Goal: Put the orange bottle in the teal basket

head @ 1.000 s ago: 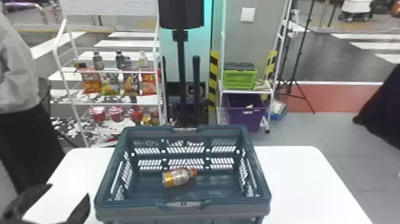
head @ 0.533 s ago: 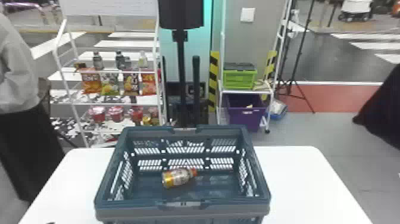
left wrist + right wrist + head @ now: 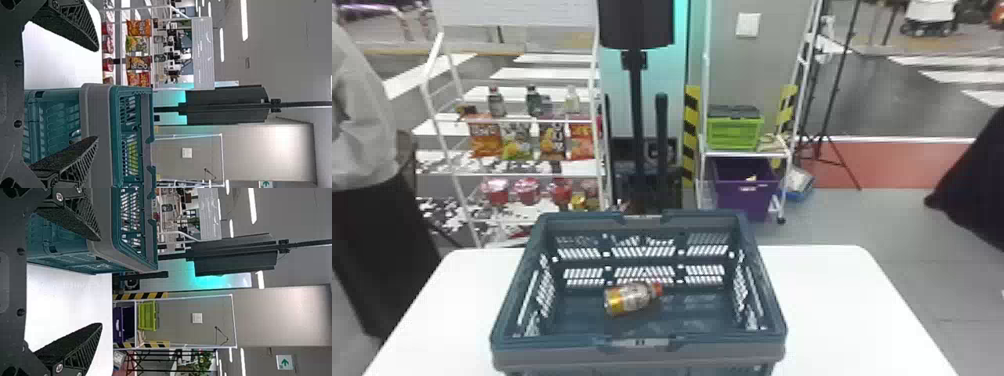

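Observation:
The orange bottle (image 3: 633,298) lies on its side on the floor of the teal basket (image 3: 641,342) in the head view, its orange cap pointing to the right. My left gripper (image 3: 98,94) is open in the left wrist view, nothing between its fingers, with the basket (image 3: 96,117) beyond them. In the right wrist view my right gripper (image 3: 101,282) also stands open and holds nothing; the basket (image 3: 105,239) is beyond one finger and the white table beyond the other.
The basket stands on a white table (image 3: 837,300). Behind it are a white rack with snack bags (image 3: 516,140), a black stand (image 3: 636,120), and a shelf with a green crate (image 3: 734,131) above a purple bin (image 3: 744,192). A person stands at the far left.
The left gripper, at the lower left of the head view a second ago, has moved down and out of that view. The bottle and basket have stayed where they were.

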